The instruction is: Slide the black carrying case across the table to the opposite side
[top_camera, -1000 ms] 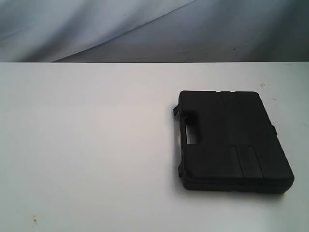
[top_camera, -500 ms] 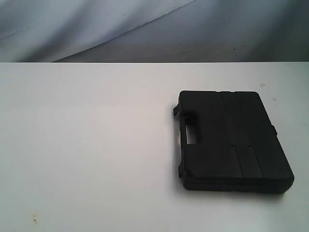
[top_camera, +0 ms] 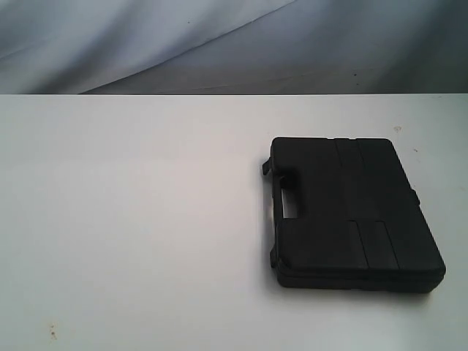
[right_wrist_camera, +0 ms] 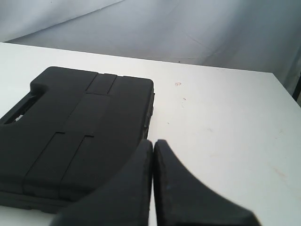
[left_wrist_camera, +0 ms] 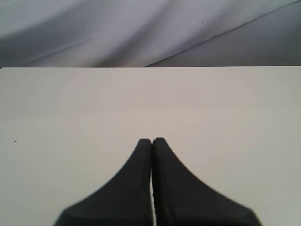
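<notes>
The black carrying case (top_camera: pixel 351 212) lies flat on the right half of the white table (top_camera: pixel 131 219), its handle cut-out facing left. The right wrist view shows the same case (right_wrist_camera: pixel 70 127) beside my right gripper (right_wrist_camera: pixel 153 143), which is shut and empty, its tips near the case's hinge-side edge. My left gripper (left_wrist_camera: pixel 152 141) is shut with nothing in it, over bare tabletop (left_wrist_camera: pixel 70 108). Neither gripper appears in the exterior view.
Grey draped cloth (top_camera: pixel 219 44) hangs behind the table's far edge. A few small specks mark the tabletop (right_wrist_camera: pixel 225 117), one near the front left corner (top_camera: pixel 51 333) and faint red ones (right_wrist_camera: pixel 178 84) beyond the case.
</notes>
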`<state>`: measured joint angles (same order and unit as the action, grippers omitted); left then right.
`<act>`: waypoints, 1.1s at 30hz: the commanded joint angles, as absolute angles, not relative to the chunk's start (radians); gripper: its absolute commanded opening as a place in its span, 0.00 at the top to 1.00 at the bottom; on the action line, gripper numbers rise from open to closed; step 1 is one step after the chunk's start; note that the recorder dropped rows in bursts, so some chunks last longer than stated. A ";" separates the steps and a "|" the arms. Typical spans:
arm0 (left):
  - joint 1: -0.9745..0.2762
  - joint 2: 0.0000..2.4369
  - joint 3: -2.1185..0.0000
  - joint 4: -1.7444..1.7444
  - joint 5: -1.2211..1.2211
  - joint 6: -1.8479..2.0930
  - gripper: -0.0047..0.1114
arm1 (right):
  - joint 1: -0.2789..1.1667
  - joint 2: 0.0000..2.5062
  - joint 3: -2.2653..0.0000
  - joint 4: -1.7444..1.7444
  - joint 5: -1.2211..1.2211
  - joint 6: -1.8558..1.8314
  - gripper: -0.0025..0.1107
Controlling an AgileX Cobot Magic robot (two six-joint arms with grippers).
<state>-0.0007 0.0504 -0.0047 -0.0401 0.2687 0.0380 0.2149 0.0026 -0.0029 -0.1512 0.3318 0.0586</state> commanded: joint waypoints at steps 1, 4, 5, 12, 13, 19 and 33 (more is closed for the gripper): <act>0.001 0.049 0.000 -0.040 0.266 0.034 0.96 | 0.210 0.000 0.000 -0.158 0.322 0.059 0.98; 0.001 0.049 0.000 -0.040 0.266 0.034 0.96 | 0.210 0.000 0.000 -0.177 0.262 0.051 0.98; 0.001 0.049 0.000 -0.040 0.266 0.037 0.96 | 0.210 0.000 0.000 -0.180 0.228 0.051 0.98; 0.001 0.049 0.000 -0.040 0.266 0.037 0.96 | 0.210 0.000 0.000 -0.064 0.030 0.053 0.98; 0.001 0.049 0.000 -0.040 0.266 0.035 0.96 | 0.210 0.000 0.000 -0.038 -0.032 0.053 0.98; 0.001 0.049 0.000 -0.040 0.266 0.035 0.96 | 0.210 0.000 0.000 0.048 -0.245 0.097 0.98; 0.001 0.049 0.000 -0.040 0.266 0.035 0.96 | 0.210 0.000 -0.190 -0.322 -0.366 0.015 0.98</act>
